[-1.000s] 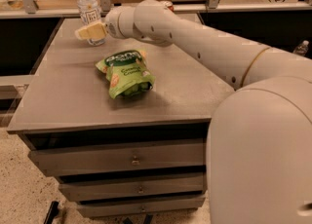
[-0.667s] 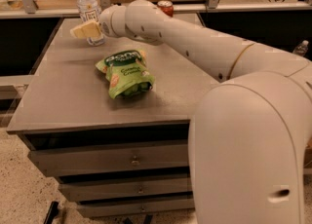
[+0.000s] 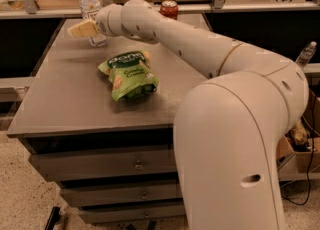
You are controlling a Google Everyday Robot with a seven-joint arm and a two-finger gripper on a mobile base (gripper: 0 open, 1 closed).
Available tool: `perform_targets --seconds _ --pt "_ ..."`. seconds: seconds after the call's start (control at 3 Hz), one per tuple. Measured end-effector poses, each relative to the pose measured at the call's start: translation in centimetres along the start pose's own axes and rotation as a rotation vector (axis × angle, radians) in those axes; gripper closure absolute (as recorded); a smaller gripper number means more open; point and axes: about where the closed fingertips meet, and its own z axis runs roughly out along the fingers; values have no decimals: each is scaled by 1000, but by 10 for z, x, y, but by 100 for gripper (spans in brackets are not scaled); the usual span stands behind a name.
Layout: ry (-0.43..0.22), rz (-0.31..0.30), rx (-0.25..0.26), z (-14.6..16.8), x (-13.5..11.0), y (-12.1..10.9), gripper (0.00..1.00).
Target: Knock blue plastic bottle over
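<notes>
One gripper [image 3: 81, 28] in your view, at far left of tabletop [image 3: 60, 104], directly in front of blue plastic bottle [image 3: 89, 3]. Jaws wide open, grasping nothing. Bottle stands upright near tabletop's far left corner, white cap up. Gripper overlaps its lower part; you cannot confirm contact. Note green snack bag [image 3: 129, 74] lying flat mid-tabletop, well apart from bottle. Red can [image 3: 169, 9] upright at far edge, behind arm [image 3: 200, 49].
</notes>
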Motion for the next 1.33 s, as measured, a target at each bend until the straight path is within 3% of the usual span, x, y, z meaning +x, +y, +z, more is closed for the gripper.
perform_targets --seconds 0.33,1.0,1.33 --pt "-9 0 -10 11 -2 -2 17" --pt "-36 -5 -63 11 -2 -12 64" --pt "-47 11 -124 5 2 -19 87"
